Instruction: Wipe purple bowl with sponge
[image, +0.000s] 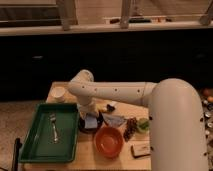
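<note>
The gripper (89, 112) hangs over the purple bowl (82, 127) on the worktop (95, 161), with the sponge (91, 122) beneath it (whether it grips, I cannot tell).

Claw (89, 114) of white arm (115, 92) at purple bowl (82, 128); blue sponge (91, 121), green tray (37, 150), orange bowl (108, 141).

The hand (89, 113) sits over the dark purple bowl (82, 127), a blue sponge (91, 121) inside it.

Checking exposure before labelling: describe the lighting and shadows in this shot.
Camera view: dim, warm light; the counter front behind the table is almost black. The arm's white shell is brightest. The gripper, down over the purple bowl beside the green tray, sits in the arm's shade.
</note>
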